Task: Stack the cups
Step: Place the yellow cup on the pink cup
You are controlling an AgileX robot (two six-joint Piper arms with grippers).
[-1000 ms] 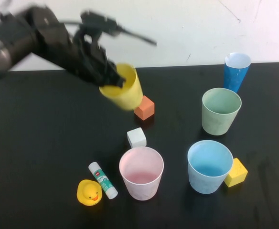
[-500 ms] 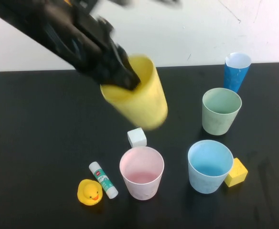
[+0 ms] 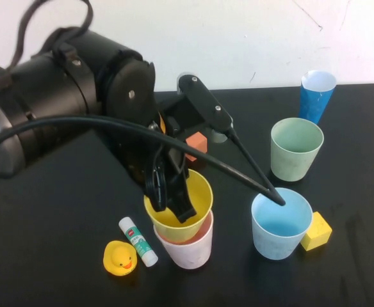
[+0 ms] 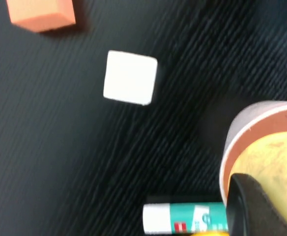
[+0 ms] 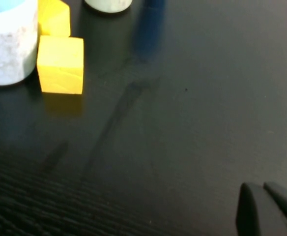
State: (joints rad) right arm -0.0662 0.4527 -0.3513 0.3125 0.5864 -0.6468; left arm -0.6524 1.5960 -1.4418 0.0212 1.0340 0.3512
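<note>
The yellow cup (image 3: 198, 194) sits nested inside the pink cup (image 3: 188, 247) at the table's front centre. My left gripper (image 3: 173, 206) is shut on the yellow cup's back-left rim, one finger inside and one outside. In the left wrist view the yellow cup (image 4: 276, 162) rests in the pink cup's rim (image 4: 234, 142), and a black finger (image 4: 251, 209) lies against it. The light blue cup (image 3: 280, 224) stands to the right and the sage green cup (image 3: 296, 150) behind it. My right gripper (image 5: 264, 201) hovers shut over bare table, right of the blue cup (image 5: 6, 49).
A glue stick (image 3: 138, 241) and a yellow duck (image 3: 119, 258) lie left of the stacked cups. An orange block (image 3: 198, 142) sits behind them, a white block (image 4: 130, 77) near it. A yellow block (image 3: 316, 231) touches the blue cup. A dark-blue cup (image 3: 316, 93) stands back right.
My left arm carried the yellow cup forward and down from above the orange block and set it into the pink cup. The other cups have not moved.
</note>
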